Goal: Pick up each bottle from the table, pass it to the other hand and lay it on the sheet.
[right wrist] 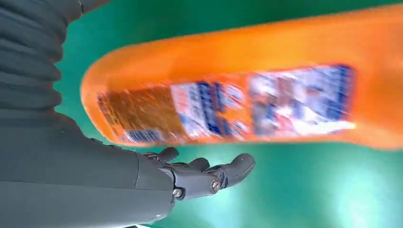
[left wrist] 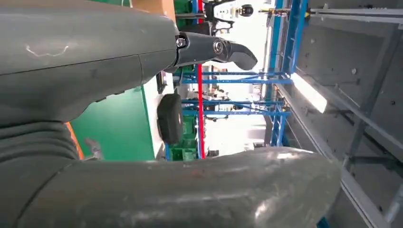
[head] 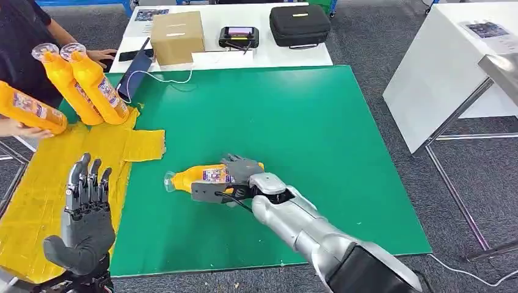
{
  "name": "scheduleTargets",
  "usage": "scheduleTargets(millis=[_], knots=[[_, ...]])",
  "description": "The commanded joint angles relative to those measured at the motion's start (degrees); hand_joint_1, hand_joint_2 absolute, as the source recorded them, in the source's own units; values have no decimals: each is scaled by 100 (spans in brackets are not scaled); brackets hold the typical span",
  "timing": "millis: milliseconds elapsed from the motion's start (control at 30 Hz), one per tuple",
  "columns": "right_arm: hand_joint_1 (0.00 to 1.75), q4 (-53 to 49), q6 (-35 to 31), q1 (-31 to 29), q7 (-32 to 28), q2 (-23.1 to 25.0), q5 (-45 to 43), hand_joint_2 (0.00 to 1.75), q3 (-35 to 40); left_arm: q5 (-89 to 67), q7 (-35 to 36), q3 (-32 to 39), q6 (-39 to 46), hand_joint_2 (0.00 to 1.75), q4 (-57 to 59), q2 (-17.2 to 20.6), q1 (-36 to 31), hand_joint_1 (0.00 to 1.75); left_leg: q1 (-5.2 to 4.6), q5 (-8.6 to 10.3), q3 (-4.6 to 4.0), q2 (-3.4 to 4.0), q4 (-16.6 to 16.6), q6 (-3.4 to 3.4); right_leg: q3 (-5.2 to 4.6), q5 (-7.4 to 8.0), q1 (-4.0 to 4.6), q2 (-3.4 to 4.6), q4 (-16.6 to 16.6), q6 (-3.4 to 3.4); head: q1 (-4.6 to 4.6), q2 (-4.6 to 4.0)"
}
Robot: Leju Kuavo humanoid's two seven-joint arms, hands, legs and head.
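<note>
An orange bottle (head: 204, 177) lies on its side on the green mat (head: 275, 116), cap end pointing away from the right hand (head: 239, 174) toward the yellow sheet (head: 36, 195). The right hand covers the bottle's base end from above, fingers draped over the far side of its body. In the right wrist view the bottle (right wrist: 247, 90) sits just past the palm, label facing the camera, and the fingers (right wrist: 214, 173) are spread beneath it with green mat between them and the bottle. The hand is not clamped on the bottle.

The left hand (head: 85, 213) is raised, well apart from the bottle, above the near part of the yellow sheet. Its palm faces up and back toward the head camera, its fingers are straight and apart, and it holds nothing.

Four orange bottles show in all. One is at the right hand. Two stand tilted together (head: 82, 82) at the far corner of the sheet, beyond the left hand. One more (head: 30, 110) is held on its side by a person's hand (head: 18, 129), to the left of that pair.

Beyond the mat, on a white table (head: 183, 30), there are one cardboard box (head: 177, 36), one small screen device (head: 239, 35) and one black case (head: 299, 25).
</note>
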Motion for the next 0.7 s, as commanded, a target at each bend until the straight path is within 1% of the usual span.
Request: scheduleTargets(millis=[33,100,133,167,200,233,267,300,333,367,400,467,533,567,600,633,667,700], knots=[[0,752,105,-61,91,-378,140,175,143,223,56,-242,-58,0,332,173,-228,0,6,-1,27,-49,-6,-4,37,-11,-1,8,-7,-10,0,0],[0,833,188,16,63,-421,218,175,173,253,59,-281,-64,0,373,189,-279,0,6,-1,30,-45,-9,-4,38,-9,-1,12,-9,-10,2,0],[0,874,357,59,-107,-444,227,175,193,266,60,-312,-73,0,401,213,-306,0,3,3,20,-37,-10,-2,27,-5,-1,2,-10,-6,0,0],[0,1001,833,127,-248,-479,169,175,173,328,73,-379,-98,0,499,255,-383,0,6,0,30,-45,-10,-4,39,-9,-1,9,-12,-10,0,0],[0,1001,782,179,-280,-531,189,175,174,361,74,-418,-95,0,581,270,-449,0,4,3,23,-38,-11,-2,30,-5,0,0,-12,-7,0,0],[66,1048,869,198,-348,-550,309,175,300,367,69,-436,-64,0,620,275,-477,0,7,4,33,-56,-16,-3,45,-7,0,-4,-18,-9,0,0],[175,1086,911,279,-388,-559,319,175,304,391,54,-458,-43,0,654,293,-495,0,4,5,29,-46,-15,-2,38,-5,-1,-8,-17,-6,0,0],[175,1101,909,328,-397,-562,311,175,288,405,47,-471,-38,0,664,309,-499,0,5,3,41,-49,-19,-3,50,-7,-2,5,-20,-9,0,0],[175,1112,925,368,-431,-558,286,175,252,423,37,-479,-13,0,677,324,-505,0,7,3,48,-36,-19,-3,53,-4,1,3,-23,-7,-2,0],[175,1113,915,384,-431,-559,287,175,253,423,37,-477,-13,0,677,328,-505,0,8,3,62,-48,-20,-4,68,-6,1,-1,-25,-9,0,0],[175,1107,874,398,-443,-553,293,175,248,440,31,-466,5,0,673,327,-498,0,6,-1,67,-31,-14,-3,63,-6,0,0,-18,-7,2,0],[175,1074,828,383,-431,-524,283,175,221,452,30,-441,26,0,635,327,-464,0,9,5,80,-50,-22,-5,79,-2,-1,11,-26,-12,0,0],[175,1074,858,349,-402,-494,269,175,203,453,30,-435,23,0,627,339,-448,0,6,-4,86,-25,-12,-4,60,-6,-3,7,-15,-8,0,0],[175,1074,858,349,-402,-494,269,175,203,453,30,-435,23,0,627,339,-448,0,8,-2,94,-35,-14,-5,57,-6,-4,10,-17,-11,0,0],[175,1074,858,349,-402,-494,269,175,203,453,30,-435,23,0,627,339,-448,0,7,-10,100,-25,-12,-8,40,-13,-4,7,-15,-10,0,0],[175,1049,824,347,-390,-500,265,175,184,459,31,-428,30,0,604,331,-434,0,8,-7,103,-38,-17,-8,43,-16,-4,13,-20,-15,0,0],[175,1033,790,346,-372,-497,261,175,164,462,33,-420,35,0,590,325,-420,0,7,-11,105,-25,-14,-7,43,-17,-5,10,-19,-11,0,0],[175,1011,714,340,-337,-495,242,175,113,461,38,-408,45,0,572,318,-400,0,10,-9,105,-36,-16,-8,45,-16,-4,16,-22,-14,0,0]])
